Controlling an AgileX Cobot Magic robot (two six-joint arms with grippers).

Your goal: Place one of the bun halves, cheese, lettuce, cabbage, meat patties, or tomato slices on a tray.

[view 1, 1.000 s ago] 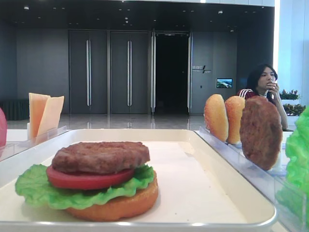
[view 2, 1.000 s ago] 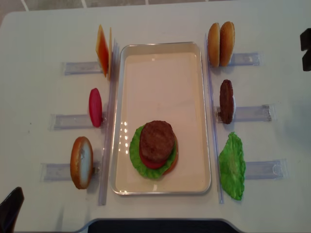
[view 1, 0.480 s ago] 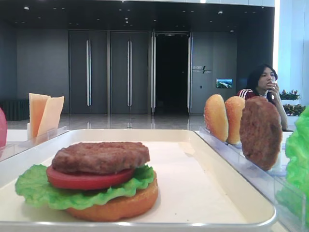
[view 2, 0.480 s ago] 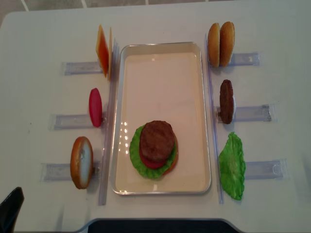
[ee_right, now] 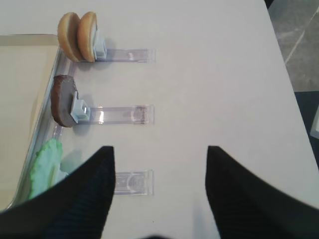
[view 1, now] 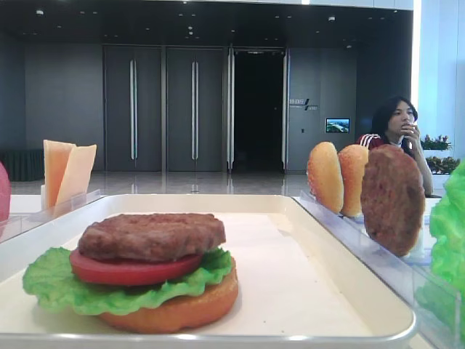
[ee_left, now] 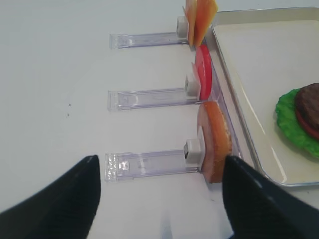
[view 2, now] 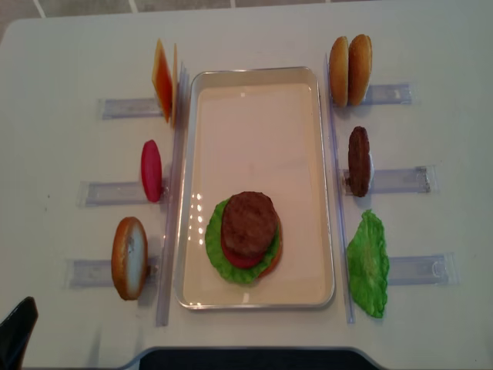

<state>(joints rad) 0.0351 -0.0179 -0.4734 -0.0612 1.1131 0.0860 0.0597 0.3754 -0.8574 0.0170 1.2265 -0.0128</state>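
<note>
We see the white counter carrying the cream tray at its middle. On the tray sits a stack: bun half, lettuce, tomato slice, meat patty on top. Clear holders flank the tray, propping cheese, a spare tomato and bun on the left, two buns, a patty and a leaf on the right. The right pincer hangs spread and empty above the counter; the left pincer is likewise spread, empty.
</note>
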